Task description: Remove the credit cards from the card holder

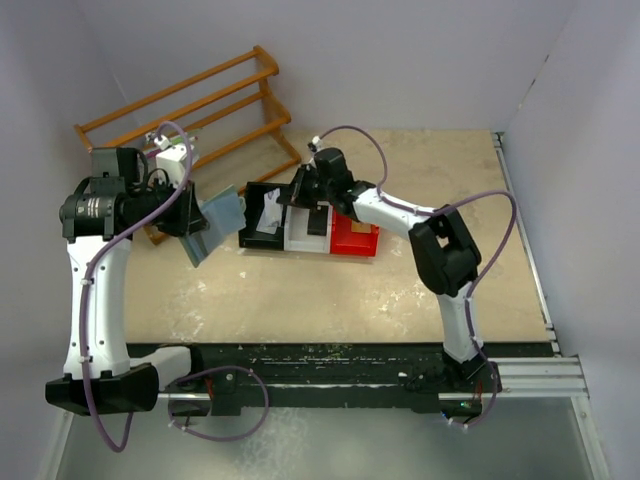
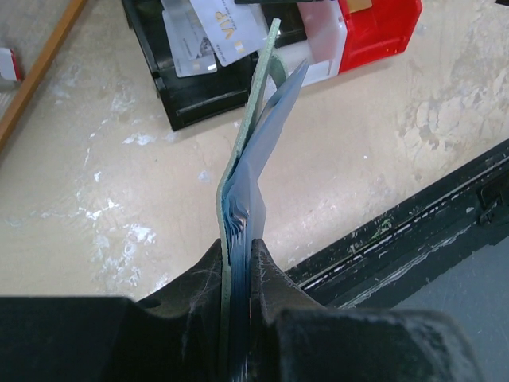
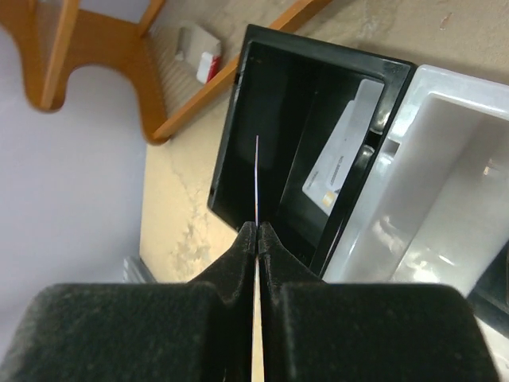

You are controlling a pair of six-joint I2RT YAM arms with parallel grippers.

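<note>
Two silvery cards [image 2: 227,28] lie in the black bin [image 2: 199,105], one printed VIP, overlapping and leaning against its wall.

Right gripper [image 3: 257,232]: pinched together on a third thin card [image 3: 257,179]. The card is seen edge-on, so its colour is not readable. It hangs upright over the open black bin, inside the line of the walls and apart from the white bin [image 3: 445,183] next door.

Left gripper [image 2: 238,251]: clamped on one end of the card holder [image 2: 258,183], which is held up off the bench [image 2: 382,175] just left of the bins. Its leaves are splayed a little at the free end, with paler lining showing. Cannot tell whether more cards sit inside. The red bin [image 1: 355,238] at the far end of the row is not involved.

Step in hand, as I read it: dropping the held card into the black bin.

To do it well:
- Bring the card's lower edge below the rim before parting the jaws, so it cannot skate onto the bench.
- Stay off the wall shared with the white bin.
- Expect the upright card to tip over and lean on the two already there.
- Open fully, then lift straight up, since a thin card may cling to one pad.
- Left arm holds the card holder firm, free end toward the right arm, ready for another pull.
</note>
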